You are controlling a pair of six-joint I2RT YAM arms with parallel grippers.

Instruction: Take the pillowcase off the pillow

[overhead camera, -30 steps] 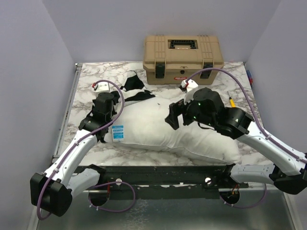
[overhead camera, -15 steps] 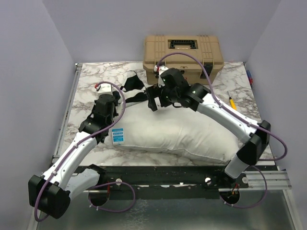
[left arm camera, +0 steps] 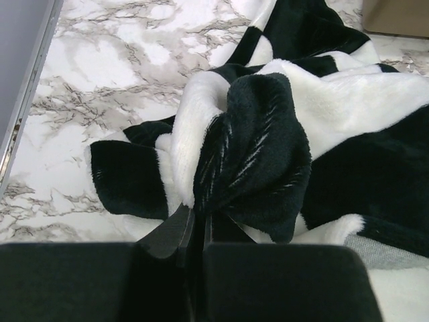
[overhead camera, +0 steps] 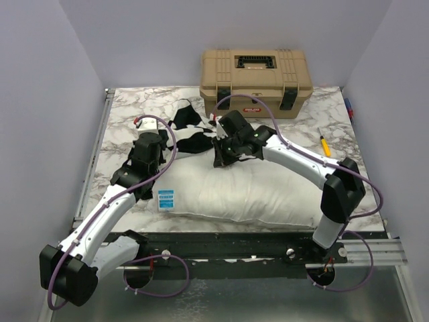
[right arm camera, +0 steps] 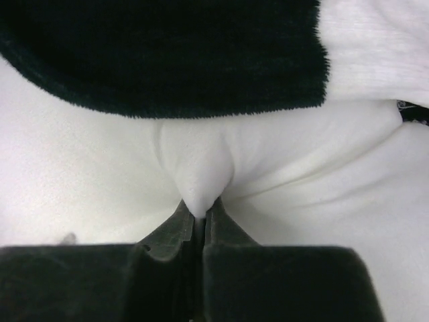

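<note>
The plump white pillow (overhead camera: 261, 191) lies across the near half of the table, its blue label (overhead camera: 165, 198) at the left end. The black and white checkered pillowcase (overhead camera: 191, 137) is bunched behind the pillow's left end. My left gripper (overhead camera: 159, 142) is shut on a dark fold of the pillowcase (left arm camera: 258, 147), with the jaws (left arm camera: 199, 225) pressed together on it. At the pillow's back left edge, my right gripper (overhead camera: 220, 157) is shut on a pinch of plain white pillow fabric (right arm camera: 201, 194). A black patch of pillowcase (right arm camera: 161, 60) lies just beyond that pinch.
A tan toolbox (overhead camera: 256, 80) stands at the back centre of the marble table (overhead camera: 127, 111). A small yellow screwdriver (overhead camera: 324, 143) lies to the right of the pillow. A metal rail (overhead camera: 90, 168) runs along the table's left edge.
My right arm swung from above the pillow's middle to its back left edge, and the open jaws closed on white fabric. The pillow shifted a little. The left gripper kept its hold.
</note>
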